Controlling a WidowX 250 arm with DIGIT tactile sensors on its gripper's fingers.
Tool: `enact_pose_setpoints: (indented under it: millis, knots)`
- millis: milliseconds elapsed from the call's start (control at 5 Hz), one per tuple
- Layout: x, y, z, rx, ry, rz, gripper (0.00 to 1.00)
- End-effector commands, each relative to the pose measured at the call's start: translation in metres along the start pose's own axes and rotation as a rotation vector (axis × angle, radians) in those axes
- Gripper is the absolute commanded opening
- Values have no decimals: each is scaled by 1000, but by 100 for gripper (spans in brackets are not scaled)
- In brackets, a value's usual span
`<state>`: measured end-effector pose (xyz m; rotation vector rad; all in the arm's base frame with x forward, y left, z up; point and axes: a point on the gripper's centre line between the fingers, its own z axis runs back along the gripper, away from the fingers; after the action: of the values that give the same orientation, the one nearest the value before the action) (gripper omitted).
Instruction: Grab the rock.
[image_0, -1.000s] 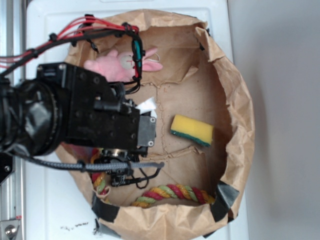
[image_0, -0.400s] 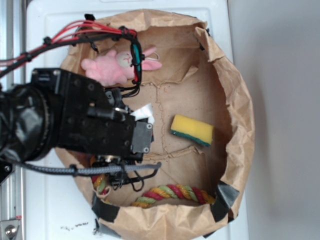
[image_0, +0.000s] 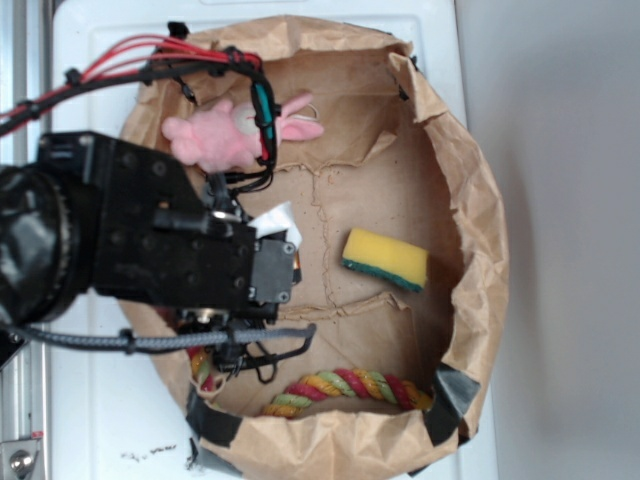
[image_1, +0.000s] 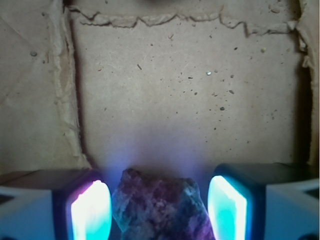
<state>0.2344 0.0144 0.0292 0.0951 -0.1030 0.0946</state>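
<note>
You are seeing the paper bag (image_0: 470, 230) holding, left to right, a pink plush bunny (image_0: 215, 140), rope (image_0: 340, 388) and yellow sponge (image_0: 385, 258). Only the wrist view is showing the rock (image_1: 160, 210) sitting between the gripper's (image_1: 159, 212) glowing pads (image_1: 91, 212), bottom centre, no gaps either side; jaws closed on it.

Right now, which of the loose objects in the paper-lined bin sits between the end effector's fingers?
The rock, a dark lumpy stone between the two glowing fingers. The yellow sponge, pink plush and braided rope all lie clear of the end effector.
</note>
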Motion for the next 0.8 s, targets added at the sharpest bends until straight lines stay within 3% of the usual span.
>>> enact_pose_setpoints:
  millis: [0, 200, 600]
  knots:
    - [10, 15, 68, -79, -106, 170, 0]
    - [26, 17, 109, -144, -179, 230, 0]
    - [49, 34, 141, -150, -286, 231, 0]
